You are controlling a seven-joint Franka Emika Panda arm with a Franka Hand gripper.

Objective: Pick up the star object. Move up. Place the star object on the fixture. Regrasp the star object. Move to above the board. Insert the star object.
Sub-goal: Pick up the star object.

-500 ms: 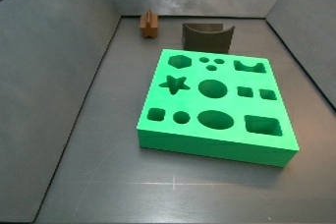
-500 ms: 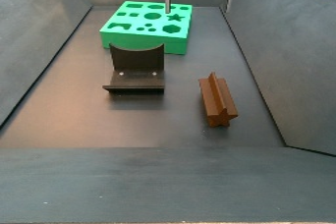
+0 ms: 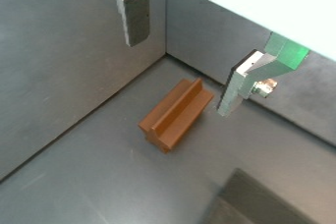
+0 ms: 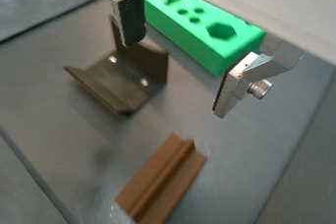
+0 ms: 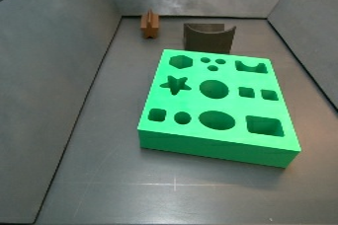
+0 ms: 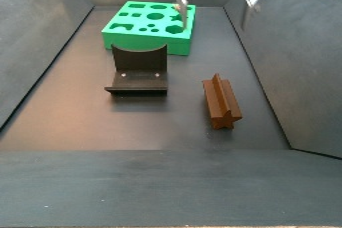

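The star object is a brown wooden prism lying on its side on the dark floor, seen in both wrist views and both side views. My gripper hangs open above it with nothing between the fingers; it also shows open in a wrist view. In a side view the gripper sits blurred at the upper edge. The fixture stands beside the star object.
Grey walls enclose the floor on all sides. The star object lies close to a wall. A green corner of the board shows behind one finger in a wrist view.
The gripper has come down and nearer in the side view, now blurred by motion. The star object, fixture and board have not moved.
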